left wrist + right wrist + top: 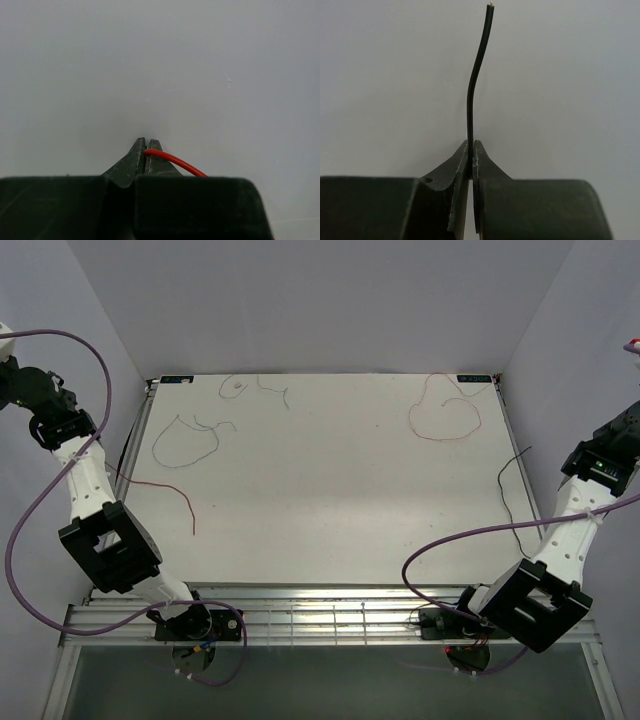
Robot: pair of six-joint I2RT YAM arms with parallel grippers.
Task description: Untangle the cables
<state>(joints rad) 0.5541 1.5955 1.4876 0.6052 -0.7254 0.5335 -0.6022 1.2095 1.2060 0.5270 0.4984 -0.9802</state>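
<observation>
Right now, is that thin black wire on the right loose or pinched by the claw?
Pinched: in the right wrist view, the right gripper is shut on the thin black wire, whose free end sticks out beyond it.

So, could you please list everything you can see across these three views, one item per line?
table: one, white, middle of the top view
red cable: one, red, trailing from the left edge onto the table
black cable: one, black, by the table's right edge
pale red strand: one, pale red, looped at far right
dark loop: one, greyish, far left
grey strands: two, grey, far edge, left of centre
purple hoses: two, purple, one along each arm
arms: two, white and black, near corners
left end effector: one, black, shut on the red cable
right end effector: one, black, shut on the black cable
</observation>
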